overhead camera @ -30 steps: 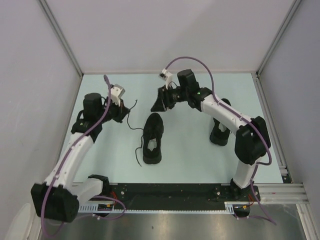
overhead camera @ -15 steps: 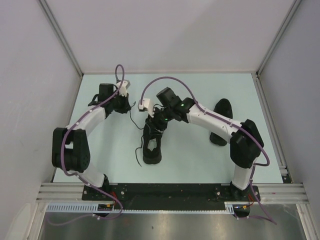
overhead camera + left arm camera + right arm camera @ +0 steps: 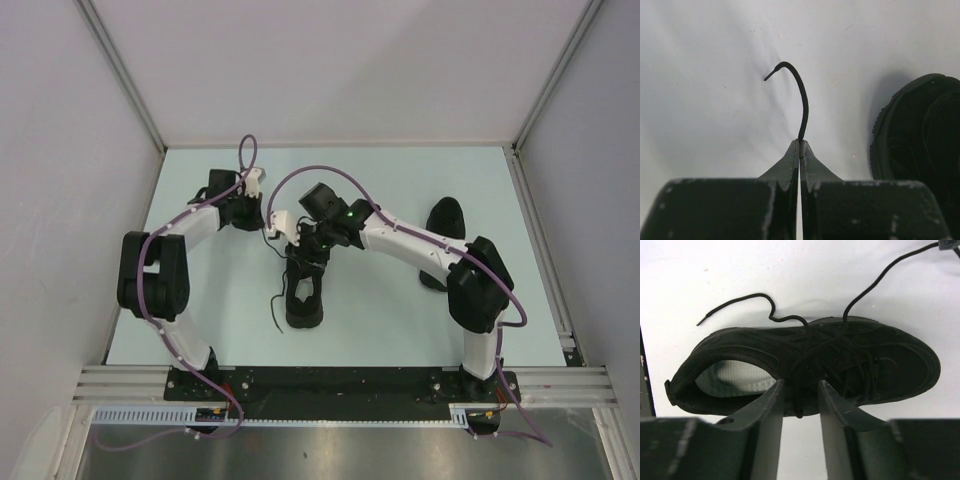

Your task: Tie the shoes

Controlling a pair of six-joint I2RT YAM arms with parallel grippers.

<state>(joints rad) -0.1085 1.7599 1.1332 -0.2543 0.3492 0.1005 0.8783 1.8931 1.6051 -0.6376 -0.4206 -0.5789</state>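
Black low-top lace-up sneaker (image 3: 305,295) lies mid pale table (image 3: 400,305). My left gripper (image 3: 799,142) pinched on thin black lace (image 3: 806,102) end; my right gripper (image 3: 800,385) spread above lacing. No knot yet: crossing, bow, tightening remain.

Table: you have a pale mint top (image 3: 380,180) spread beneath both jaws.
Walls: plain grey panels (image 3: 330,70) rise beyond the jaws and on either side.
Frame: aluminium posts (image 3: 120,75) at the far corners.
Light: even, with soft shadows.
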